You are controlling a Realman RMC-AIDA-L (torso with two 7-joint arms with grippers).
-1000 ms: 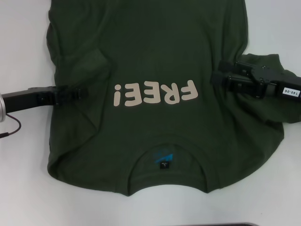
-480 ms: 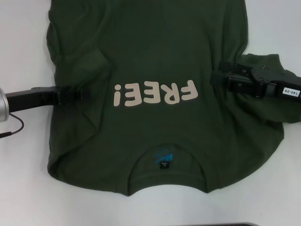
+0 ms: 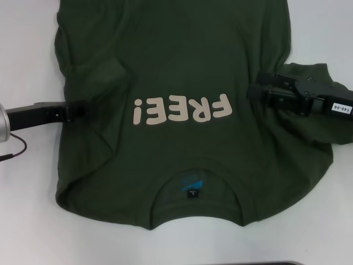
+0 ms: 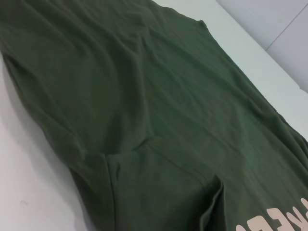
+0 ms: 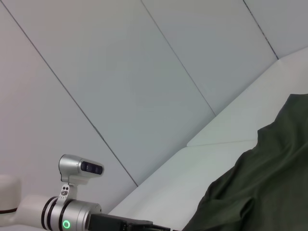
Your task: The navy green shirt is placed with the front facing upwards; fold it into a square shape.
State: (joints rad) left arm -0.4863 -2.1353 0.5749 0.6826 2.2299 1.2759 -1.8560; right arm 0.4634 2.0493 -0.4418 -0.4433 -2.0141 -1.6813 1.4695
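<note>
The navy green shirt (image 3: pixel 182 61) lies front up on the white table, its cream "FREE!" print (image 3: pixel 181 109) upside down to me and the neck label (image 3: pixel 192 186) nearest me. One sleeve (image 3: pixel 96 69) is folded inward onto the body; the left wrist view shows that sleeve's hem (image 4: pixel 159 187). My left gripper (image 3: pixel 80 109) rests low at the shirt's left edge, level with the print. My right gripper (image 3: pixel 255 88) hovers above the other sleeve (image 3: pixel 317 124), which spreads outward; its fingers stand apart, pointing at the body. The right wrist view catches shirt cloth (image 5: pixel 260 183) and my left arm (image 5: pixel 62 211).
Bare white table (image 3: pixel 33 221) surrounds the shirt on the left, right and front. A thin dark cable (image 3: pixel 14 152) loops beside the left arm. A dark strip (image 3: pixel 265 263) runs along the table's front edge. Pale wall panels (image 5: pixel 144 72) stand beyond the table.
My left gripper has partly closed at the shirt's left edge. The right gripper and the shirt have stayed put.
</note>
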